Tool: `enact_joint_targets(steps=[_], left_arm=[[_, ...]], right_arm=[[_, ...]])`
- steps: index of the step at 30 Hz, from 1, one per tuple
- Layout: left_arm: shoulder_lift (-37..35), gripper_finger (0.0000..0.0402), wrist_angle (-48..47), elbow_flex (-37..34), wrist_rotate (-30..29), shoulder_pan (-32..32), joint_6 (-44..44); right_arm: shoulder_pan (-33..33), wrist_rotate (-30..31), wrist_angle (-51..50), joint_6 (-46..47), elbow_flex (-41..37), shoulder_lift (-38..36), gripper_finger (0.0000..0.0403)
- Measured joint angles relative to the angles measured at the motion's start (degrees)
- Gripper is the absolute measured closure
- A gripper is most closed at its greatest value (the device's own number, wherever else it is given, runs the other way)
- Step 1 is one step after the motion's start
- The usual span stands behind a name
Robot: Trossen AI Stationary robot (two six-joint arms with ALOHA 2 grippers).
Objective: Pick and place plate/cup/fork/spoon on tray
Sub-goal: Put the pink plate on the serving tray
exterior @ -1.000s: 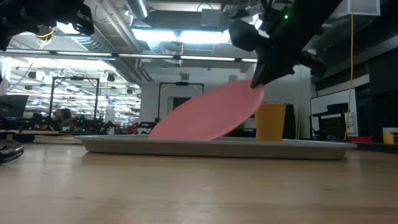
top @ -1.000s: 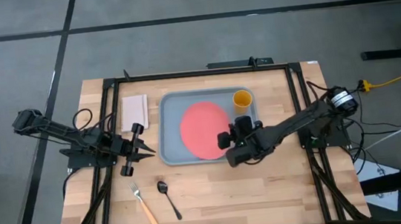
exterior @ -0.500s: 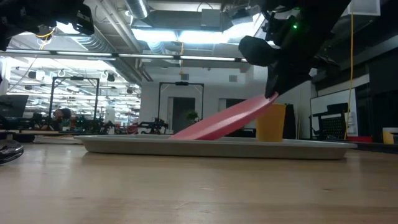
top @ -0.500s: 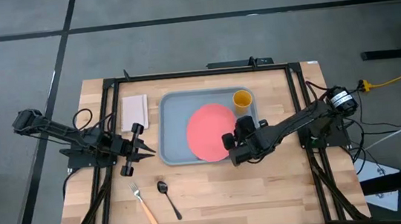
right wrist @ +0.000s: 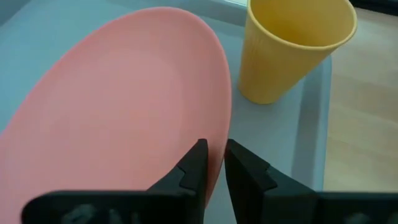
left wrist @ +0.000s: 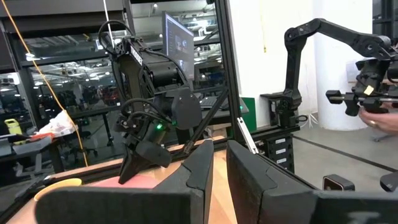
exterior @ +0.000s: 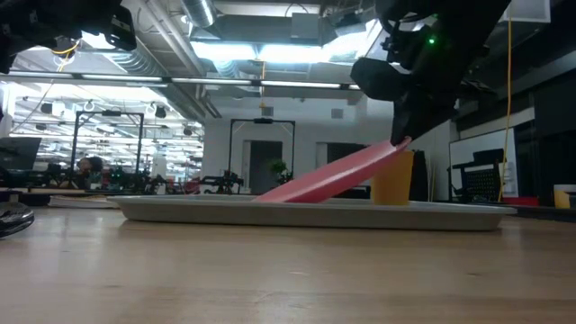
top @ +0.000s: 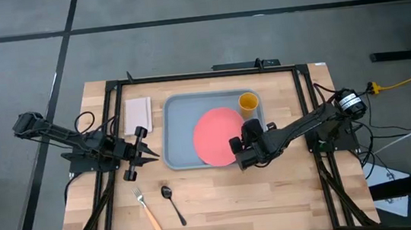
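Observation:
The coral-red plate (top: 219,135) lies tilted in the grey-blue tray (top: 173,134). My right gripper (top: 235,145) is shut on its near right rim. The yellow-orange cup (top: 248,101) stands upright in the tray's far right corner, just beyond the plate. The fork (top: 147,211) with the orange handle and the dark spoon (top: 173,203) lie flat on the table near its front left. My left gripper (top: 154,157) waits, shut and empty, to the left of the tray. My right gripper pinches the plate's rim (right wrist: 217,134) between its two fingers, at the plate's near right edge. The fingers come slanting down from the table's near right side. The plate is tilted: the held edge (exterior: 396,148) is raised and the opposite edge (exterior: 265,194) rests on the tray floor.
A small pale pad (top: 137,114) lies left of the tray near the far edge. The dark frame rails (top: 111,125) run along the table's sides. In the left wrist view a person's hand (left wrist: 376,118) shows far off in the room.
My right gripper has gone down and a little toward the table's right edge, still shut on the plate. The plate has tipped from a steep slant to a flatter one and slid right in the tray, closer to the cup, its low edge staying on the tray.

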Motion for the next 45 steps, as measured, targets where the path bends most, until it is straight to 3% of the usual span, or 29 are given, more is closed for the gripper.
enact_joint_targets(steps=[13,20,24,31,45], left_arm=[[0.0,0.0363,0.0,0.0,0.0,0.0,0.0],[0.0,0.0363,0.0,0.0,0.0,0.0,0.0],[0.0,0.0363,0.0,0.0,0.0,0.0,0.0],[0.0,0.0363,0.0,0.0,0.0,0.0,0.0],[0.0,0.0363,0.0,0.0,0.0,0.0,0.0]], right_arm=[[0.0,-0.5,0.0,-3.6,0.0,0.0,0.0307],[0.0,-0.4,0.7,-5.7,0.1,0.0,0.0304],[1.3,-2.0,6.1,-10.2,0.1,0.0,0.0304],[1.6,-11.2,23.4,-26.0,0.2,2.0,0.0304],[-4.1,-15.7,29.9,-29.0,0.2,12.6,0.0304]])
